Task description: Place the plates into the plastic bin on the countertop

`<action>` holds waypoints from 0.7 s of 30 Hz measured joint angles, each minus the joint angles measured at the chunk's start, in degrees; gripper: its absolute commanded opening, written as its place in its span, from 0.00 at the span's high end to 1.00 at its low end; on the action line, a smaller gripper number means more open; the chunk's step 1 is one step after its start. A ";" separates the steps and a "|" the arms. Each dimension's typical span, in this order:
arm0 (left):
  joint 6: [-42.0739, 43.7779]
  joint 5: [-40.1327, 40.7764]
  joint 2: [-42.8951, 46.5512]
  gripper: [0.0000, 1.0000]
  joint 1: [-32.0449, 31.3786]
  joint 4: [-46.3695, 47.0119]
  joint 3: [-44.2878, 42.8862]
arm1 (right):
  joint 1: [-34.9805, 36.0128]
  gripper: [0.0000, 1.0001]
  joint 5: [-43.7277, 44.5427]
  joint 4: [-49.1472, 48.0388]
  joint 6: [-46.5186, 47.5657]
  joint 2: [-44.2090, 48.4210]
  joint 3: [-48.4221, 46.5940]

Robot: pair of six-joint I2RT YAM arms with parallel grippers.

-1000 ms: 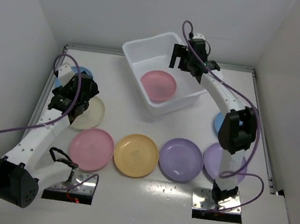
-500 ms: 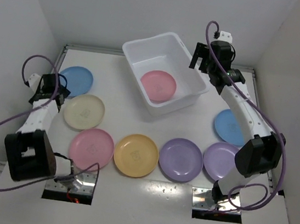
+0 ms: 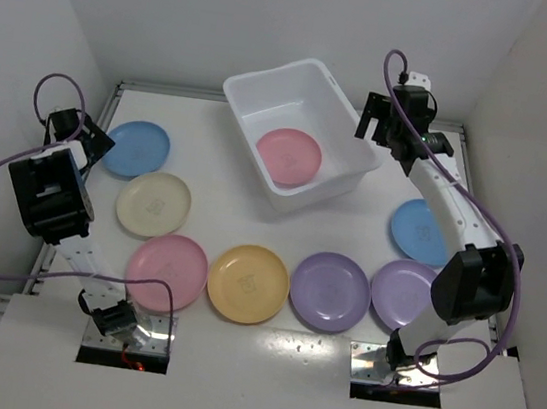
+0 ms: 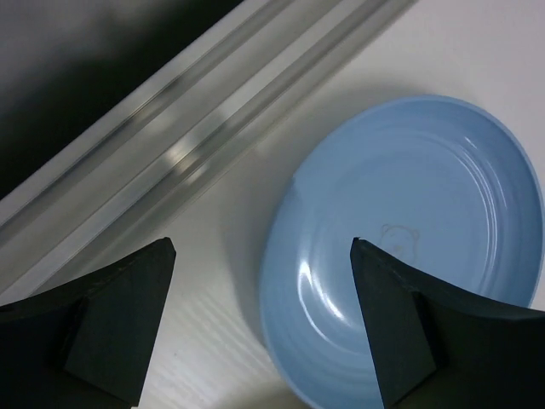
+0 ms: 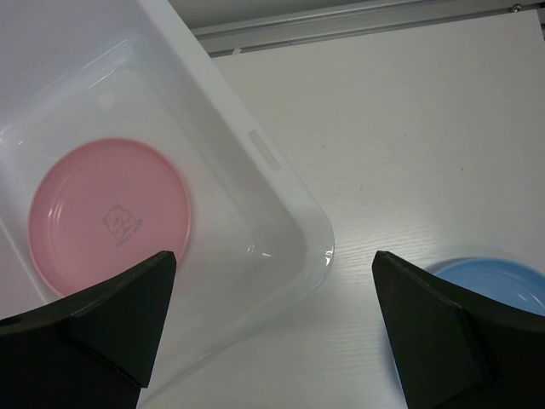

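FULL DAY'S WORK AHEAD: A white rectangular plastic bin (image 3: 312, 104) stands at the far middle of the matte white countertop (image 3: 225, 193), with one round pink plastic plate (image 3: 288, 156) lying flat on its floor. Seven more plates lie outside it. A light blue plate (image 3: 137, 147) sits at the far left, with a cream plate (image 3: 153, 204) just near of it. A near row runs left to right: a second pink plate (image 3: 167, 271), a yellow plate (image 3: 248, 283), a purple plate (image 3: 329, 291) and a second purple plate (image 3: 395, 289), which is partly hidden by the right arm. Another light blue plate (image 3: 413, 230) lies at the right. The left gripper (image 4: 260, 281) hangs over the far-left blue plate's edge, its jaws spread wide and empty. The right gripper (image 5: 272, 281) hangs just right of the bin's right corner, likewise wide open and holding nothing.
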State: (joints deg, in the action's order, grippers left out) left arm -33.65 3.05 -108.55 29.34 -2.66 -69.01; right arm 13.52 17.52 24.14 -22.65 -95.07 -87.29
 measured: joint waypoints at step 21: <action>4.98 4.83 -14.58 0.80 -2.32 -7.04 -16.61 | -3.85 0.00 0.39 -0.09 -1.62 2.80 4.24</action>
State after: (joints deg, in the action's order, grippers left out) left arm -28.67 7.88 -123.13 27.03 -9.69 -85.62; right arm 9.67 17.91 24.05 -24.27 -92.27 -83.05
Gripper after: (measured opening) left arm 0.343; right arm 0.996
